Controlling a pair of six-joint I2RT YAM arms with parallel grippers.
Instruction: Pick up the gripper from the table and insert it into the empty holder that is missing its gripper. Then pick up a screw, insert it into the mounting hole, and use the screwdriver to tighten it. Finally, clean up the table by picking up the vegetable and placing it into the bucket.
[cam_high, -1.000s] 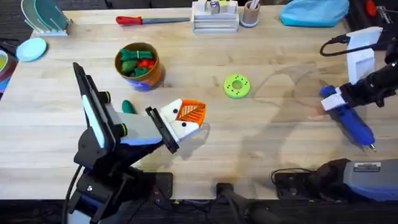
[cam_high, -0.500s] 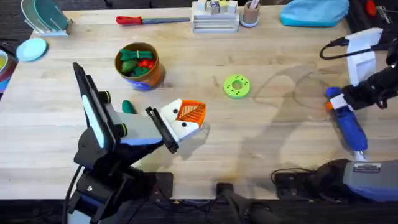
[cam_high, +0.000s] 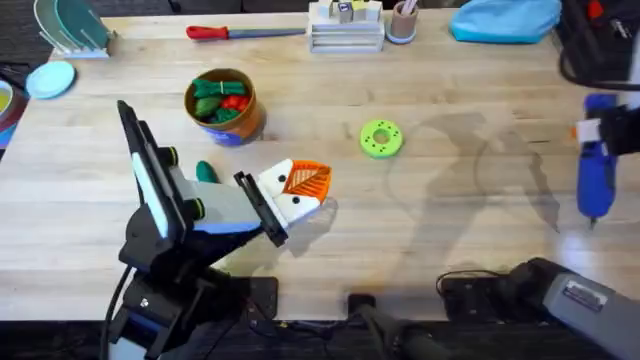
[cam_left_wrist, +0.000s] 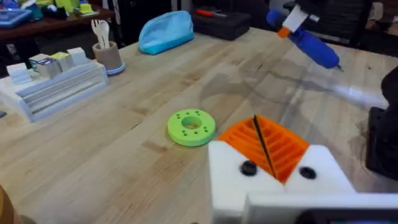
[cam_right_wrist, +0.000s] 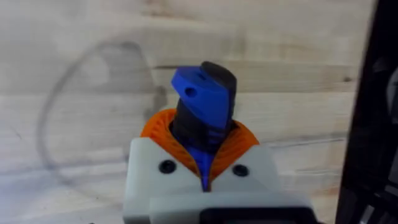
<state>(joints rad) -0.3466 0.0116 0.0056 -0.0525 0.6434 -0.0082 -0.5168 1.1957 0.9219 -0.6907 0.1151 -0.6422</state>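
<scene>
My left gripper (cam_high: 305, 190) rests low on the table's middle left, shut. Its white holder blocks (cam_left_wrist: 314, 177) each carry an orange ribbed gripper wedge (cam_left_wrist: 280, 146), and the two wedges meet along a thin dark line. A dark screw head (cam_left_wrist: 247, 168) shows in each block. At the far right edge, my right gripper (cam_high: 592, 132) is shut on the blue screwdriver (cam_high: 595, 175), tip toward the front; the right wrist view shows its orange pads (cam_right_wrist: 160, 127) around the blue body (cam_right_wrist: 204, 102). The dark-green vegetable (cam_high: 206, 172) lies beside the left arm. Behind it stands the bucket (cam_high: 245, 122), holding toy vegetables.
A light-green disc (cam_high: 381, 138) lies mid-table. Along the back edge are a red-handled file (cam_high: 240, 32), a white organiser (cam_high: 346, 30), a cup (cam_high: 402, 22) and a blue pouch (cam_high: 505, 20). A pale-blue dish (cam_high: 50, 78) sits far left.
My right gripper has carried the blue screwdriver farther right and back, swinging it from a slant to pointing straight at the front edge. The left arm has not moved.
</scene>
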